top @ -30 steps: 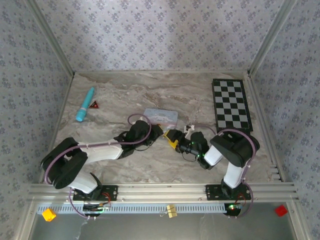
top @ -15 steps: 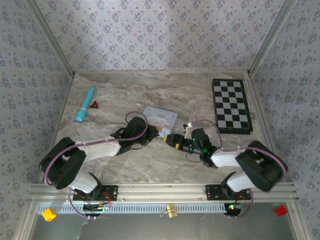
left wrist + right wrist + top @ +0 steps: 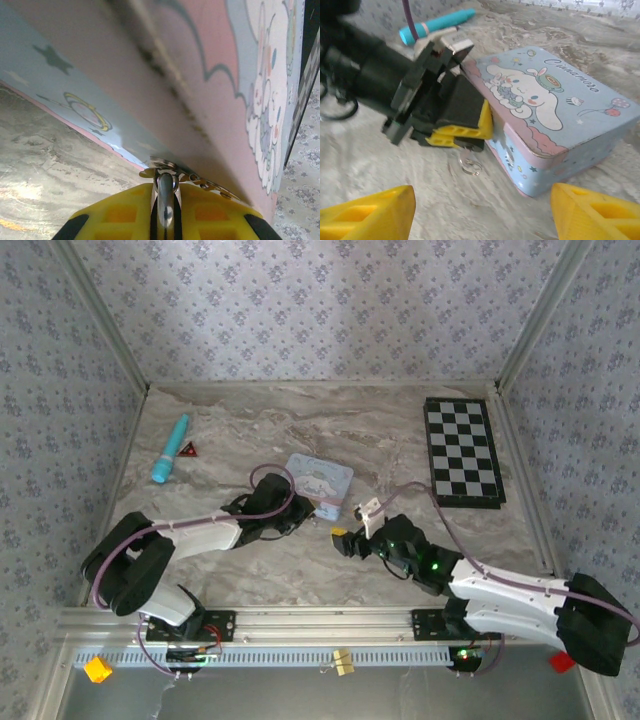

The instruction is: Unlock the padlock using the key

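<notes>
My left gripper (image 3: 165, 186) is shut on a thin silvery bar (image 3: 165, 200), which looks like the padlock's shackle, with its tips pressed against the pale blue cartoon tin (image 3: 240, 75). A key ring (image 3: 162, 165) and brassy keys (image 3: 210, 186) lie at the tips against the tin's side. In the right wrist view a dark boxy piece, part of the gripper itself, sits under the left gripper's (image 3: 462, 132) yellow fingers. A small silvery ring (image 3: 471, 166) hangs from the gripper's tips. My right gripper (image 3: 480, 212) is open and empty, a short way in front of them.
The tin (image 3: 320, 480) lies mid-table, tilted. A teal cylinder (image 3: 170, 448) and a small red-and-black triangle (image 3: 188, 449) lie at the back left. A checkerboard (image 3: 463, 452) lies at the back right. The right arm stretches low along the near right side.
The right arm has swung down and stretched out low, raising its open gripper near the tin. The left gripper has stayed shut at the tin.
</notes>
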You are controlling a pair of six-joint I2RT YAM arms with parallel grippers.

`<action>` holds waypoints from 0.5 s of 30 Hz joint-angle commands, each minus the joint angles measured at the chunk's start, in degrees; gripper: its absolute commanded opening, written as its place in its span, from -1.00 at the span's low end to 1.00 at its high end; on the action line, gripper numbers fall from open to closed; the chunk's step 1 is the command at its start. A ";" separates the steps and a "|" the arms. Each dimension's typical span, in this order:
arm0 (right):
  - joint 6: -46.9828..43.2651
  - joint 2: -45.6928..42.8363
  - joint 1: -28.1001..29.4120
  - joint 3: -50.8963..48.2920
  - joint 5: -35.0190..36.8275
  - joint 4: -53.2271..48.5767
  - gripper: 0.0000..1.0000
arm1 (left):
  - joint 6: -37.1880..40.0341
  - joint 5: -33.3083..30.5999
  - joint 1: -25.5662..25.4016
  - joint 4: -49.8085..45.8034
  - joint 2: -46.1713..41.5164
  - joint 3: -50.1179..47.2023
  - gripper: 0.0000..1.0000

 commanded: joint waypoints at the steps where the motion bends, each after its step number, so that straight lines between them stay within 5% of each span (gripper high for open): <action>1: -16.21 2.56 4.91 -1.74 8.65 4.73 0.44 | 1.24 1.29 0.11 -0.95 0.00 2.60 -1.00; 15: -27.93 24.55 10.97 1.37 18.23 24.60 0.27 | 1.34 1.43 -3.02 -0.77 0.46 2.71 -1.00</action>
